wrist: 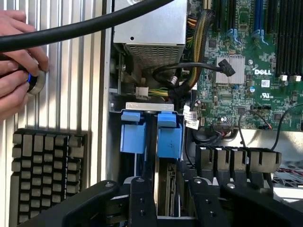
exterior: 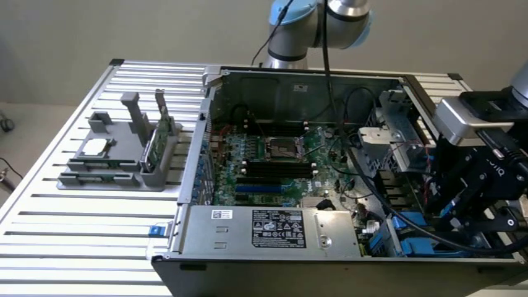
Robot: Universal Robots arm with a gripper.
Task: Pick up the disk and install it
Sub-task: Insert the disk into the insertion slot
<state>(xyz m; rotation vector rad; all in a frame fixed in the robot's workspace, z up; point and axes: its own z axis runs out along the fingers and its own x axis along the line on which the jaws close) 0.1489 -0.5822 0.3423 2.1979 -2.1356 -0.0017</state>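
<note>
Where the drive bay [wrist: 142, 111] opens in the computer case [exterior: 330, 277], the disk [wrist: 165, 189] stands on edge beside a second blue carrier [wrist: 132, 135]. The pincer [wrist: 171, 184] is right at the disk, but I cannot tell whether it grips. The case rests on the slatted tabletop [exterior: 74, 223].

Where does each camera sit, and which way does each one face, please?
Exterior view: off the arm, raised, looking down across the slatted table at the open computer case; the arm shows behind the case, the gripper at the exterior view's right.
Wrist view: on the wrist, looking down past the gripper at two blue carriers in the case; a person's hand is over the table.
Shared: the motherboard, the blue carriers and the gripper.
</note>
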